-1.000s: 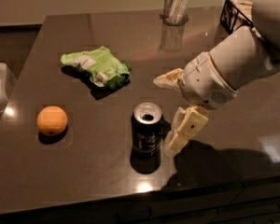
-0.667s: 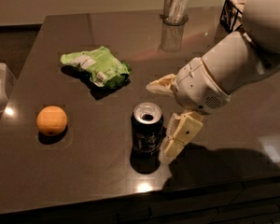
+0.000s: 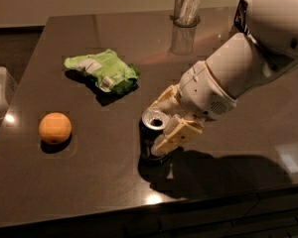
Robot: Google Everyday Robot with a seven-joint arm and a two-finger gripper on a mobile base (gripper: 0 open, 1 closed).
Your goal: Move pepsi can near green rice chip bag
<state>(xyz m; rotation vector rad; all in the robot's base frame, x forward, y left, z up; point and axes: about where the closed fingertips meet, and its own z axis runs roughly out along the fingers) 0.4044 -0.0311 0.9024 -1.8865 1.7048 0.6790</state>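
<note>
Since a second ago your claw has slid left, from just beside the pepsi can to straddling it, while the can stands upright on the same spot near the front of the tabletop. Its two fingers are spread, one behind the silver top and one across the front right of the can, so you are in the grasping step, with the claw open and apparently not yet clamped. Next you likely need to close on the can, lift it just clear, and carry it back and left to the green rice chip bag, which lies flat well apart from it, then set it down beside the bag and not on it. Keep away from the orange at the left. Whether the fingers already touch the can is hard to make out, since the near finger covers much of its side and its logo. At the far edge, the glass tumbler is cut off.
</note>
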